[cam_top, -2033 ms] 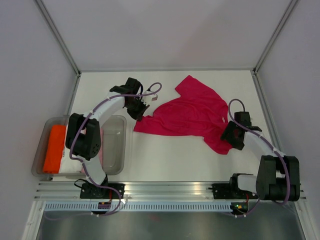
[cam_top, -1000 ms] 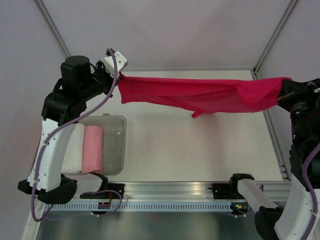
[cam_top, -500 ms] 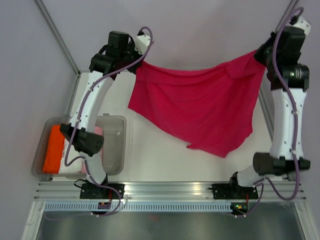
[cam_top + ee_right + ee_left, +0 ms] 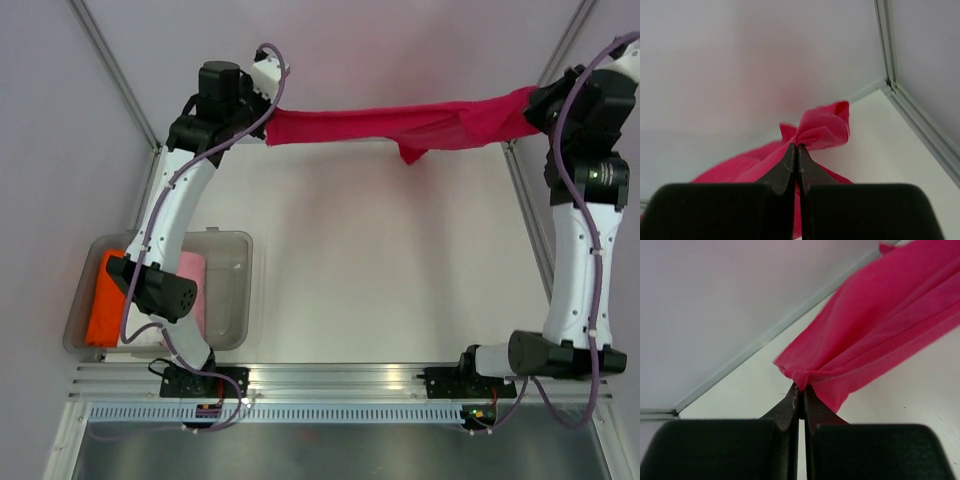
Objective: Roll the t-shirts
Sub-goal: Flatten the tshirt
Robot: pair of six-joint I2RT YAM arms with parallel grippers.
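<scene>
The magenta-red t-shirt (image 4: 400, 124) hangs stretched in the air as a narrow band across the far end of the table. My left gripper (image 4: 268, 130) is shut on its left end (image 4: 805, 377), the cloth pinched between the fingertips. My right gripper (image 4: 532, 102) is shut on the right end, where a bunched fold (image 4: 822, 130) sticks out past the tips. A small flap (image 4: 412, 150) droops from the band's middle. An orange t-shirt (image 4: 105, 300) and a pale pink one (image 4: 192, 280) lie in the bin on the left.
A clear plastic bin (image 4: 235, 290) stands at the table's left side, partly under the left arm. Metal frame posts (image 4: 110, 70) rise at the far corners. Both arm bases (image 4: 200, 380) sit on the rail along the near edge.
The shirt, which hung spread as a wide sheet half a second ago, is now pulled taut into a thin horizontal band. Both grippers keep their hold on its ends.
</scene>
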